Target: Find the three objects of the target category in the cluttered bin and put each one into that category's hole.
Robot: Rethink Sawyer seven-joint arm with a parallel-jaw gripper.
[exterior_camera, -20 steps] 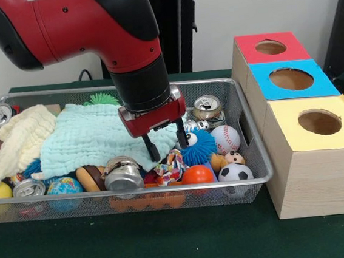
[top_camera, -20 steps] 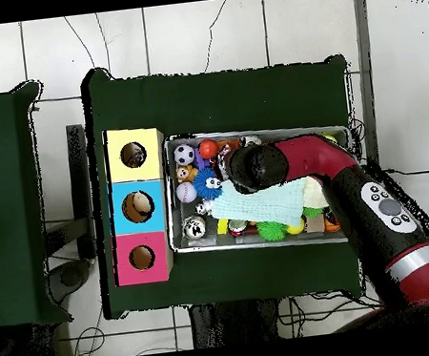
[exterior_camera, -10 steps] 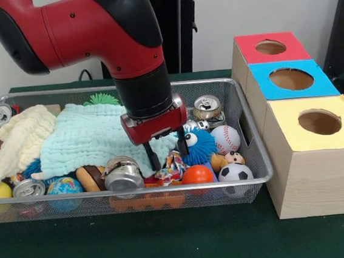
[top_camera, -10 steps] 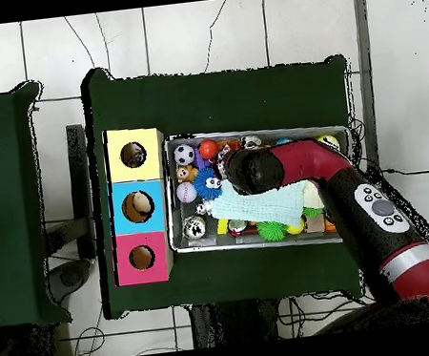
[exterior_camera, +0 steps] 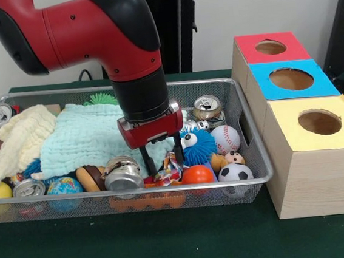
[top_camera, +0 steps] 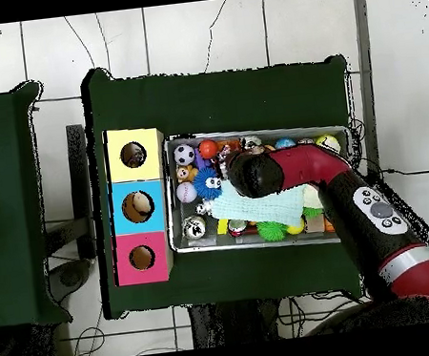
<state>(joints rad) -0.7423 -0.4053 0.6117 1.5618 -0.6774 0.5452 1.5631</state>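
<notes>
The silver wire-mesh bin (exterior_camera: 250,127) is full of clutter; it also shows in the overhead view (top_camera: 264,242). A knotted multicolour rope (exterior_camera: 168,169) lies near its front rim, between a silver can and the orange ball. My gripper (exterior_camera: 163,160) is open and low in the bin, with one finger on each side of the rope. In the overhead view the arm (top_camera: 284,166) hides the gripper and part of the rope. No other multicoloured soft piece shows. The yellow-surround hole (exterior_camera: 319,122) is in the nearest, largest wooden box to the right of the bin (top_camera: 133,155).
A teal cloth (exterior_camera: 93,136) and a cream cloth (exterior_camera: 21,140) cover the bin's left half. The fuzzy blue ball (exterior_camera: 199,146), an orange ball (exterior_camera: 197,175), a baseball (exterior_camera: 226,139), a soccer ball (exterior_camera: 235,173) and a can (exterior_camera: 123,176) crowd the rope. Blue (exterior_camera: 291,79) and red (exterior_camera: 270,47) holes lie beyond.
My gripper has come down and a little toward the front rim, so that its open fingers now straddle the rope. The objects in the bin have not moved.
</notes>
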